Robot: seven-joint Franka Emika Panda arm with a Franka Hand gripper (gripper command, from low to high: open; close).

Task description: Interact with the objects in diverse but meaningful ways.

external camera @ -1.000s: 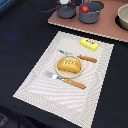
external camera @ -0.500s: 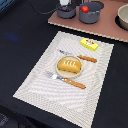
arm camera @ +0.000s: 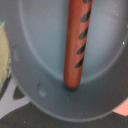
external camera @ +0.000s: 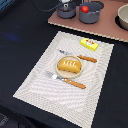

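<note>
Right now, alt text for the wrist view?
Close-up down into a grey-blue pot holding a brown sausage with dark score marks, one end resting at the pot's bottom. The gripper itself is not visible in this view.

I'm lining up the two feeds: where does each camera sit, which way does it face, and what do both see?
Exterior view: high, off the arm, looking down across the placemat with the bread toward the pots; the gripper shows small at the far edge.
Wrist view: on the wrist, facing down into a pot holding the sausage; no fingers show.
Shared: apparently the pot under the gripper.
</note>
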